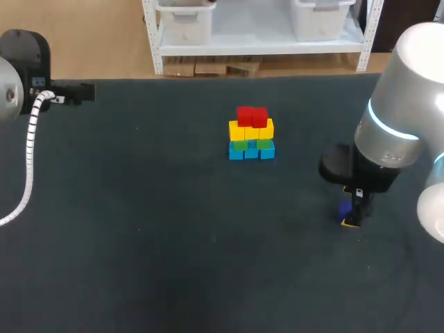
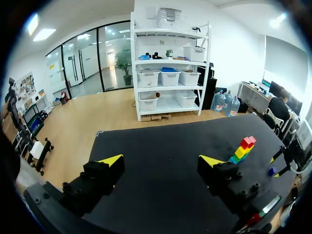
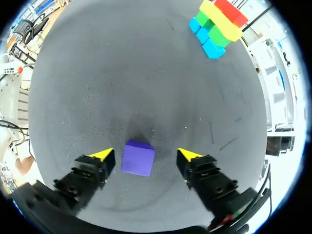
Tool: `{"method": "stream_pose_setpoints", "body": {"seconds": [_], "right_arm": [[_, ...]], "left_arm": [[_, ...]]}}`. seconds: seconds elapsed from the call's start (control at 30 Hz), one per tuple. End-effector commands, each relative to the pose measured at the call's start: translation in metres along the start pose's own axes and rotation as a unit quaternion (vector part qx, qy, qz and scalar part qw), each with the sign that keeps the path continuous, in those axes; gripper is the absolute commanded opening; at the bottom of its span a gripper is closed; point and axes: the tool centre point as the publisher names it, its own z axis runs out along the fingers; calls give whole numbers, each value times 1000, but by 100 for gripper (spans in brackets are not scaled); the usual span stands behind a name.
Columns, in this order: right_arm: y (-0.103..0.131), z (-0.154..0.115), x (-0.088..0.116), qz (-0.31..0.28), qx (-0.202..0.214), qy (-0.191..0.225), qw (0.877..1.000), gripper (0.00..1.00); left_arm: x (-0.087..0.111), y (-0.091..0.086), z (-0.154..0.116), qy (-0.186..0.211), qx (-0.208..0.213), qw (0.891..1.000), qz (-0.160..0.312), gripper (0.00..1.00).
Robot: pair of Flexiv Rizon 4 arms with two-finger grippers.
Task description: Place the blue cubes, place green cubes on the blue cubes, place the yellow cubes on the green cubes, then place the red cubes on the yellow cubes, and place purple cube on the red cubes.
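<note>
Straddles the purple cube [image 3: 138, 157] with the right gripper [image 3: 146, 155] spread, neither finger touching. Keeps the left gripper [image 2: 161, 160], likewise spread, well apart.

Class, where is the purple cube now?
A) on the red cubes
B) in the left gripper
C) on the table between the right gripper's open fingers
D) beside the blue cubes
C: the purple cube lies on the table between the right gripper's open fingers, a gap on each side.
</note>
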Motion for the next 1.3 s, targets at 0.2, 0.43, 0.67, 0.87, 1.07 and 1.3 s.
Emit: {"method": "stream_pose_setpoints", "body": {"seconds": [0.2, 0.43, 0.67, 0.87, 1.07, 1.3], "right_arm": [[-8, -3, 1, 3, -29, -14, 999, 0], [-27, -30, -3, -38, 6, -12, 999, 0], [-57, -93, -26, -77, 60, -45, 994, 0], [-68, -121, -64, -110, 96, -55, 988, 0], [-65, -141, -107, -154, 105, -68, 980, 0], [-65, -154, -147, -186, 84, -82, 976, 0]], "left_arm": [[0, 0, 0, -1, 1, 1000, 0, 100], [0, 0, 0, -1, 1, 1000, 0, 100], [0, 0, 0, -1, 1, 1000, 0, 100], [0, 0, 0, -1, 1, 1000, 0, 100], [0, 0, 0, -1, 1, 1000, 0, 100], [0, 0, 0, -1, 1, 1000, 0, 100]]}}
